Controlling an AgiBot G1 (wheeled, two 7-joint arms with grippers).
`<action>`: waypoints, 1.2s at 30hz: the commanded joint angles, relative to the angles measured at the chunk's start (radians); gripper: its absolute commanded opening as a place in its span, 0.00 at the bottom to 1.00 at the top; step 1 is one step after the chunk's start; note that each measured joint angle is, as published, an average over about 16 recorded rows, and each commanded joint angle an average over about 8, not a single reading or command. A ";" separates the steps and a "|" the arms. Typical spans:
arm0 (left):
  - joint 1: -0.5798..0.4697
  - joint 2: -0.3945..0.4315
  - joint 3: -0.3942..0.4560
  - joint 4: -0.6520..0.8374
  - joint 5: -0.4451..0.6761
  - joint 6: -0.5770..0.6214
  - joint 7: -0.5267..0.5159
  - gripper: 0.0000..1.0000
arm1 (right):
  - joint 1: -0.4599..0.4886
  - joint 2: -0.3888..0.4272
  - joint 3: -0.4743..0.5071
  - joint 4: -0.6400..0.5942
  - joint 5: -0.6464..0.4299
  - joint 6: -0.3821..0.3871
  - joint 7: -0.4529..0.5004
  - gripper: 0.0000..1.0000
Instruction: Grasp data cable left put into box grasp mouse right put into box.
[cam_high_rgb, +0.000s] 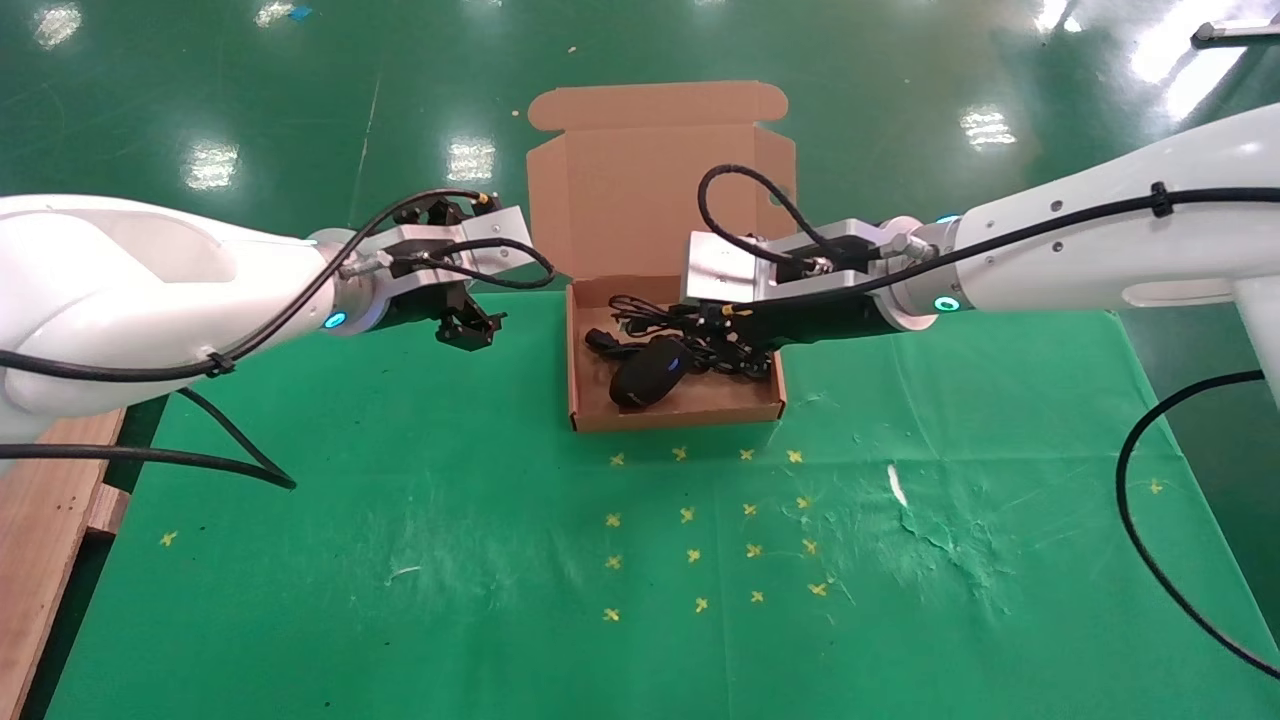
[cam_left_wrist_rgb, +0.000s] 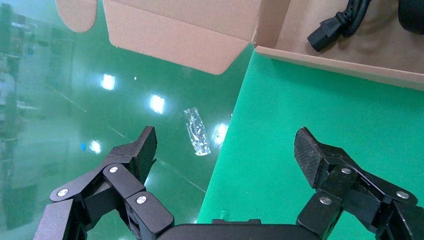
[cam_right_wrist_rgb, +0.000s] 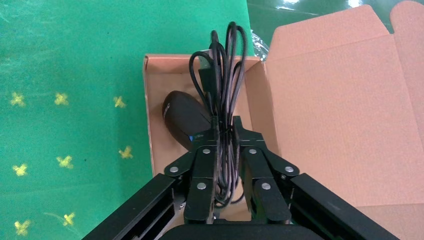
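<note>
At frame centre the right gripper (cam_right_wrist_rgb: 225, 132) pinches the mouse (cam_high_rgb: 648, 372) cord, holding it over the box (cam_high_rgb: 668, 413); the data cable (cam_left_wrist_rgb: 332, 25) already lies inside. The left gripper (cam_left_wrist_rgb: 225, 150), spread empty, hangs left of centre.

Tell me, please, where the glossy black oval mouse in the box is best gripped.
Probably across the narrow flanks of the glossy black oval mouse, from straight above: it lies flat in the shallow brown cardboard box, whose walls block sideways approaches. The right end effector grips its thin black cord bundle; the left end effector hangs open beside the box.
</note>
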 joint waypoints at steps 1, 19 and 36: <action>0.000 0.001 0.000 0.000 0.000 0.000 0.000 1.00 | 0.000 0.003 0.000 0.005 -0.001 -0.002 0.004 1.00; 0.001 0.003 0.000 0.002 0.000 0.000 0.000 1.00 | -0.026 0.046 0.018 0.051 0.053 -0.031 0.024 1.00; 0.001 0.003 0.000 0.002 0.000 0.000 0.000 1.00 | -0.178 0.207 0.117 0.164 0.367 -0.117 0.061 1.00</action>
